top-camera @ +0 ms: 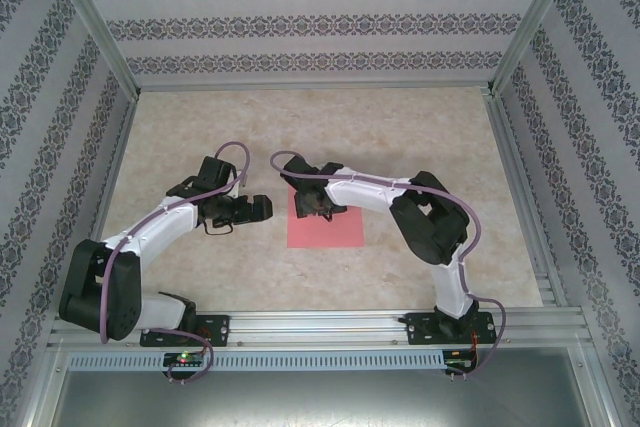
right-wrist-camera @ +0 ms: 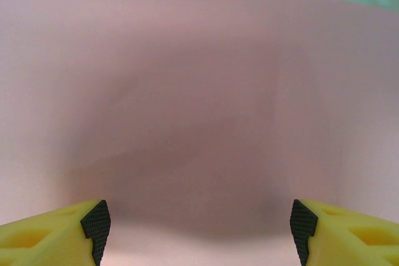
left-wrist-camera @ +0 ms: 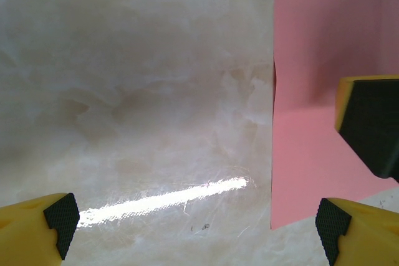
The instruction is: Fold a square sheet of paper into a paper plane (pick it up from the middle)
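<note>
Currently, unfolded pink square sheet of paper (top-camera: 325, 228), right pincer (right-wrist-camera: 199, 228) released above it, left pincer (left-wrist-camera: 196, 219) released beside

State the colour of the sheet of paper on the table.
The paper is plain salmon pink, clearest in the left wrist view.

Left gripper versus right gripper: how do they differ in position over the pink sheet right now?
The left gripper hangs over bare table, just off the left edge of the square sheet of paper; the right gripper sits directly above the sheet. The left gripper has only the sheet's edge strip near one finger; the right gripper has pink paper between both fingers. Both are open, gripping nothing.
</note>
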You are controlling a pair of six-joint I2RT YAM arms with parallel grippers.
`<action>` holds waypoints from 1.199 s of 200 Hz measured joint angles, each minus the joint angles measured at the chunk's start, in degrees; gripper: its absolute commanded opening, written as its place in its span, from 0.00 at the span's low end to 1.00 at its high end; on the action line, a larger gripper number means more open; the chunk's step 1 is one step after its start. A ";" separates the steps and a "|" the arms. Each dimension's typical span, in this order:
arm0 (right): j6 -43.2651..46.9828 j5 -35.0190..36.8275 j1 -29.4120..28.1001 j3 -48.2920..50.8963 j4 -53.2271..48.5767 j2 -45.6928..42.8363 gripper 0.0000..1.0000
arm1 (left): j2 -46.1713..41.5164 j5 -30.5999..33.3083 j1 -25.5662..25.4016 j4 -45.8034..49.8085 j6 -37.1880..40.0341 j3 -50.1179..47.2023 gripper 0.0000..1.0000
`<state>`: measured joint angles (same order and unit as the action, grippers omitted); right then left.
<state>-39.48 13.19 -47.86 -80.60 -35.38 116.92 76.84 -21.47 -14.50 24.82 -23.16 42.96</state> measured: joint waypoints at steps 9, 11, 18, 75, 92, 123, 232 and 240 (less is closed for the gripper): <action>-0.02 -0.17 0.00 0.26 0.28 0.04 0.78 | 0.00 0.00 0.00 -0.02 0.00 0.00 1.00; -0.02 -0.15 0.00 0.26 0.33 0.04 0.78 | 0.00 0.00 0.00 0.00 0.00 0.00 1.00; 0.00 -0.17 0.00 0.28 0.42 0.04 0.78 | 0.00 -0.02 0.00 -0.02 0.00 0.00 1.00; -0.04 -0.87 0.00 0.90 2.01 0.17 0.70 | 0.33 -0.59 0.02 0.00 0.00 0.00 1.00; 0.00 -1.20 0.00 1.14 2.58 0.17 0.68 | 0.50 -0.61 0.00 0.00 0.00 0.00 1.00; -0.02 -1.29 0.00 1.62 3.37 0.02 0.66 | 1.20 -0.81 0.02 -0.02 0.00 0.00 1.00; 0.66 -1.84 0.46 4.44 5.60 -2.29 0.71 | 1.95 -0.83 0.00 0.00 0.00 0.02 1.00; 0.66 -1.53 0.46 4.66 5.18 -2.73 0.72 | 1.95 -0.83 0.00 0.00 0.00 0.02 1.00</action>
<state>-38.83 11.66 -47.40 -75.94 -30.20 114.19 78.78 -22.31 -14.50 24.82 -23.16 42.98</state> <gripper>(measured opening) 0.706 0.999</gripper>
